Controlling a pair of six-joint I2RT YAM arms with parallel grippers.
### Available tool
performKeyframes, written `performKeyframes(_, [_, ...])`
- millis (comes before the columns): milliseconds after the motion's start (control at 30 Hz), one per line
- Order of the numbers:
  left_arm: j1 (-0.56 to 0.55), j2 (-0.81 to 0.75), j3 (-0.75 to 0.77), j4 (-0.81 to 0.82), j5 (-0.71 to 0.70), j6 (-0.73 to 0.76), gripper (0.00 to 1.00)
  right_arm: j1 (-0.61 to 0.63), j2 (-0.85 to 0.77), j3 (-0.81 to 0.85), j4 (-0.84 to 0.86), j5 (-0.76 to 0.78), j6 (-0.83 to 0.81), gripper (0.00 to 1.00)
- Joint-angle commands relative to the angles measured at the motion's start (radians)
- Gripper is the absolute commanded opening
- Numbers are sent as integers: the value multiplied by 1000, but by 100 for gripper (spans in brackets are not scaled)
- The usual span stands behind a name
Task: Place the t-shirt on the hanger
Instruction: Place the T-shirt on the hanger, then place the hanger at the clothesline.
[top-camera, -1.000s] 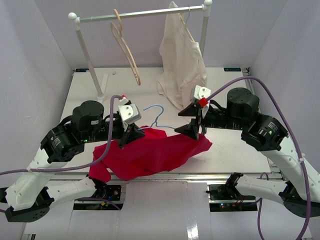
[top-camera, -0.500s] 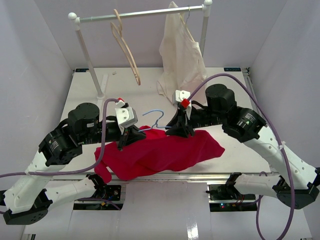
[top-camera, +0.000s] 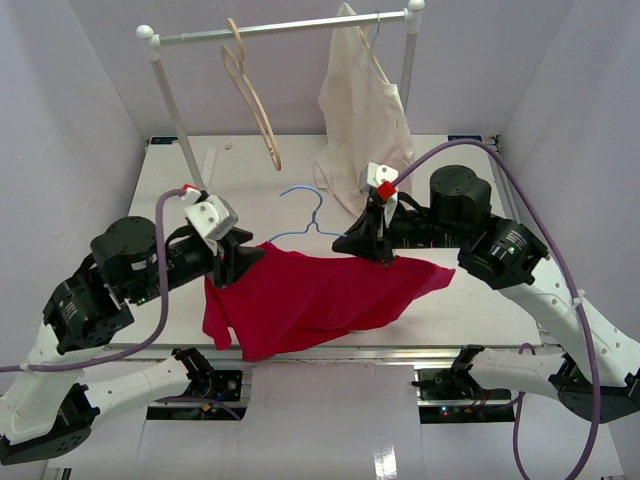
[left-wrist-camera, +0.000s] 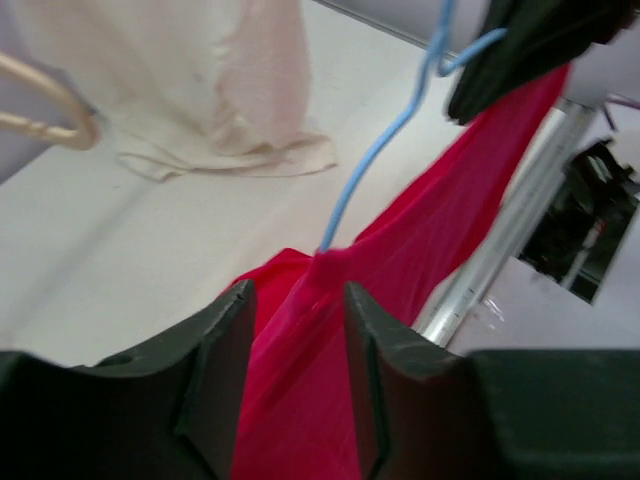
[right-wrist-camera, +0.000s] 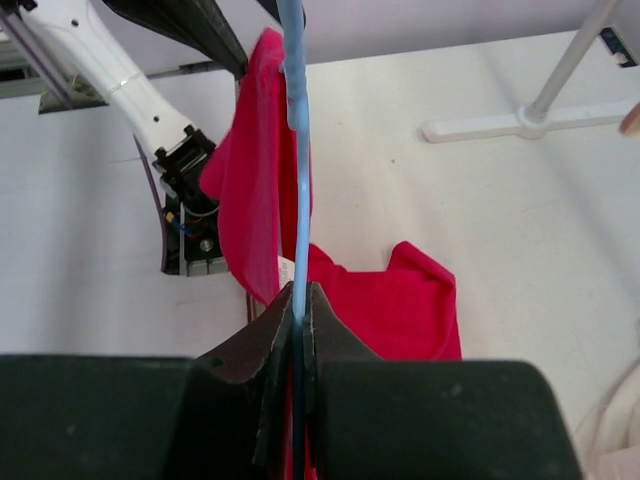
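The red t-shirt (top-camera: 320, 300) hangs spread above the table's front, its upper edge drawn up over the arms of the light-blue wire hanger (top-camera: 317, 212), whose hook sticks out behind it. My right gripper (top-camera: 358, 245) is shut on the hanger wire (right-wrist-camera: 298, 150) at the shirt's top right, with red cloth (right-wrist-camera: 400, 310) below it. At the shirt's left shoulder, my left gripper (top-camera: 240, 262) stands with its jaws apart. Red cloth (left-wrist-camera: 300, 400) runs loosely between its fingers (left-wrist-camera: 225, 380), and the blue wire (left-wrist-camera: 380, 150) enters the cloth just ahead.
A clothes rail (top-camera: 280, 30) stands at the back with a pale wooden hanger (top-camera: 255, 105) and a cream garment (top-camera: 365, 120) that drapes onto the table behind my right gripper. The rail's left post (top-camera: 175, 110) rises behind my left arm. The shirt's hem hangs near the table's front edge (top-camera: 330, 352).
My right gripper moved left and shut on the hanger. My left gripper opened and drew back to the left. The shirt now hangs about as wide as before.
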Motion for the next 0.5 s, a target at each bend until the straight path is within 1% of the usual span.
performKeyframes(0, [-4, -37, 74, -34, -224, -42, 56, -4, -35, 101, 47, 58, 38, 8])
performKeyframes(67, [-3, -43, 82, -22, -206, -43, 60, -3, -31, 113, 46, 39, 47, 8])
performKeyframes(167, [-3, -49, 77, -25, -211, -41, 61, -3, -30, 118, 41, 43, 45, 8])
performKeyframes(233, [-3, -59, 41, -31, -257, -35, 61, -3, -35, 122, 29, 58, 40, 8])
performKeyframes(333, [-3, -89, -28, -22, -376, -39, 61, -3, -47, 128, 29, 93, 43, 8])
performKeyframes(467, [-3, -125, -154, 4, -458, -38, 62, -3, -67, 153, 17, 112, 48, 8])
